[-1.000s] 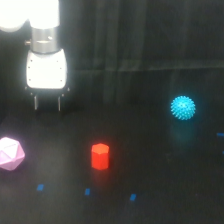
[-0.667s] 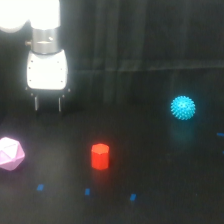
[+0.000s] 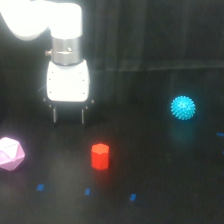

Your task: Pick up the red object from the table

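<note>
The red object (image 3: 100, 156) is a small upright hexagonal block standing on the black table (image 3: 160, 175), a little below the frame's middle. My gripper (image 3: 68, 114) hangs from the white arm, above and toward the exterior view's left of the block, apart from it. Its two thin dark fingers (image 3: 54, 113) point down with a wide gap between them and nothing held.
A pink faceted polyhedron (image 3: 11, 153) lies at the exterior view's left edge. A cyan spiky ball (image 3: 183, 107) sits at the right. Small blue tape marks (image 3: 87, 191) dot the table in front of the block. A dark curtain hangs behind.
The arm and gripper have shifted to the exterior view's right, closer to the red block. The objects have not moved.
</note>
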### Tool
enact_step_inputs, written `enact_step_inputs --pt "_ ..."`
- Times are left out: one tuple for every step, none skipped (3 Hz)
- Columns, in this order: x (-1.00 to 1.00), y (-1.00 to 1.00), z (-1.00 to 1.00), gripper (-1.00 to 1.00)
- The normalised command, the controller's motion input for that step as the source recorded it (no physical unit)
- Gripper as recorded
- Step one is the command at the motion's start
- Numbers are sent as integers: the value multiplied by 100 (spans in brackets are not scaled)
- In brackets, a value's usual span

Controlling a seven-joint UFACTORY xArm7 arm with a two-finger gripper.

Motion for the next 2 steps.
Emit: enact_step_inputs --pt "100 -90 -47 96" --pt "91 -84 -30 95"
